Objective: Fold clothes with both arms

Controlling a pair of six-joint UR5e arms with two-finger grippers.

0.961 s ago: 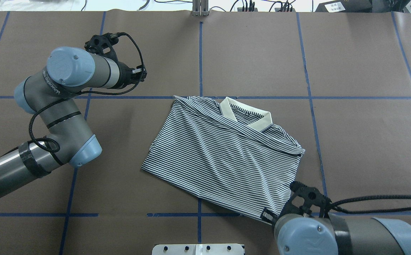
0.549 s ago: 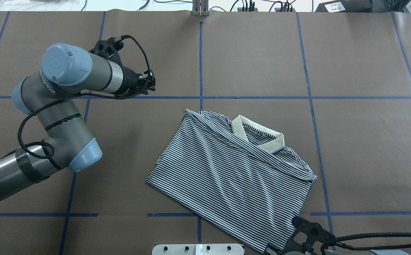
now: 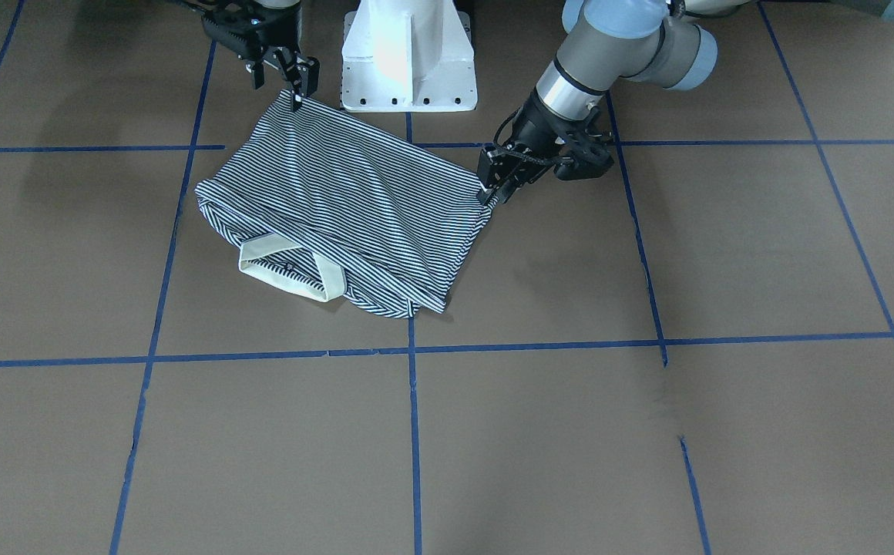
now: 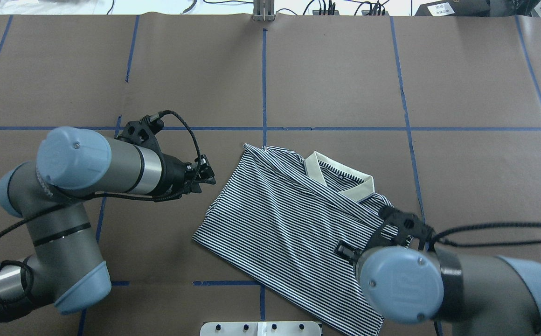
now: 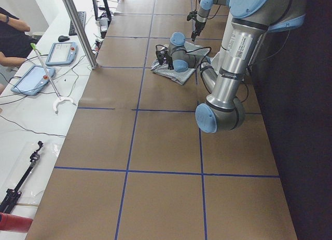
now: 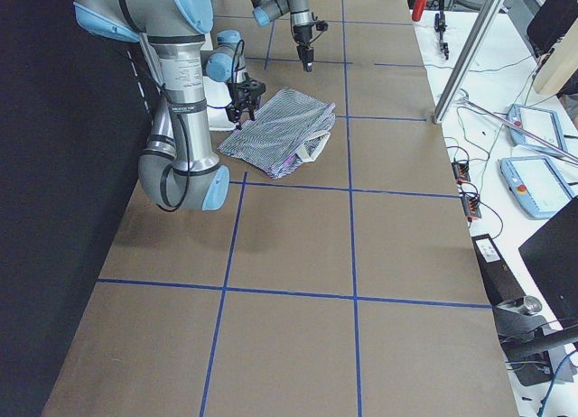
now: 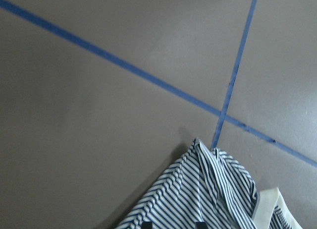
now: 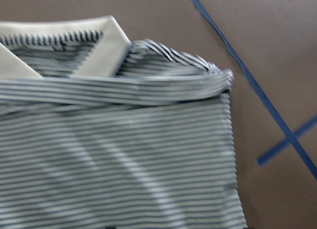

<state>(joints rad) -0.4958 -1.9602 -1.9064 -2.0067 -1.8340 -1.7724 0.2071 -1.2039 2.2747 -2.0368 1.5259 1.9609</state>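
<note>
Base (image 3: pixel 408 54): white pedestal at the robot's edge of the table (image 4: pixel 475 70), on the centre tape line (image 4: pixel 264 84).

Right gripper (image 3: pixel 285 77): positioned just beside the base, over the corner of the shirt (image 4: pixel 289 219) nearest the robot. The fingers stand apart with nothing between them. The right wrist view is blurred and shows cloth lying flat beside bare table with tape lines; no finger appears in it. Whether a fingertip touches the corner cannot be determined.

Shirt: folded to a rough rectangle, flat on the table, turned at an angle to the tape grid. Location: middle of the table, directly in front of the base, mostly on the robot's right of the centre line. The hem end points toward the robot. In the overhead view part of it is hidden beneath the right arm (image 4: pixel 438 289).

Left gripper (image 4: pixel 207 172): at the shirt's left side edge. The fingers (image 7: pixel 146 224) are partly open and hold nothing. In the left wrist view striped cloth lies between the two tips; contact cannot be confirmed.

Collar (image 4: pixel 340 179): cream, face up, at the shirt's far end. The far left corner of the shirt lies just beside a tape crossing.

Far edge: cables (image 4: pixel 326 7) run beyond the brown table cover. A white bench (image 5: pixel 31 110) stands past that edge and carries two pendants (image 5: pixel 59 53).
</note>
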